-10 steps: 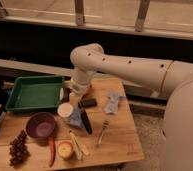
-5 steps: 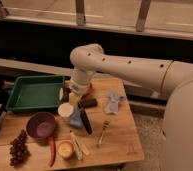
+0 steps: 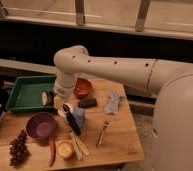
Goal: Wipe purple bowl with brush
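One half-hidden closed hand at top of brush.

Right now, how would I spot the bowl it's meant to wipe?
On the wooden table, look just in front of the green tray: the purple bowl sits there, beside the black brush held in the claw. It is dark purple and glossy, unlike the smaller red bowl farther back.

Dim warm light from above, arm brightest, gripper shaded beneath it beside the tray, dark background behind.
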Motion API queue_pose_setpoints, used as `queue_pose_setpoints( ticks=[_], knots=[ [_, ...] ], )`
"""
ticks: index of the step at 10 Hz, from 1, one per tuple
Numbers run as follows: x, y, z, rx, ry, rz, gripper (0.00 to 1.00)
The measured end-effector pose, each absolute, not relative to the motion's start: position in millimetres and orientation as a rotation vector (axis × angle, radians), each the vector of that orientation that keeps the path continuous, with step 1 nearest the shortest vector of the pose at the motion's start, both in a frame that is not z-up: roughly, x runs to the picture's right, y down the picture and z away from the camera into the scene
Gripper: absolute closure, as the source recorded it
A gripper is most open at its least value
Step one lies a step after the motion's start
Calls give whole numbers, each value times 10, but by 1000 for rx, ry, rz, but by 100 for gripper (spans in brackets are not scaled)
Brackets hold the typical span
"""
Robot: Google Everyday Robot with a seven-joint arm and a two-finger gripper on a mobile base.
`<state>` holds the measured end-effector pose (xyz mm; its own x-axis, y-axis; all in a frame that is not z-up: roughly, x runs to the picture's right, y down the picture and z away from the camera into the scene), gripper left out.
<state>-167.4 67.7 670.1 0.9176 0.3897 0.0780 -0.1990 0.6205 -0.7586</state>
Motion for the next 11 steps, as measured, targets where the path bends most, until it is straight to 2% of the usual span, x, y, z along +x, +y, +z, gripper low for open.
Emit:
queue_pose_setpoints(
  ticks=[5, 8, 11],
  knots=[
    [-2012, 826, 6650, -863, -275, 203, 100],
    [-2424, 1136, 6562, -899, -278, 102, 100],
    [-2436, 1157, 6556, -901, -277, 98, 100]
  ],
)
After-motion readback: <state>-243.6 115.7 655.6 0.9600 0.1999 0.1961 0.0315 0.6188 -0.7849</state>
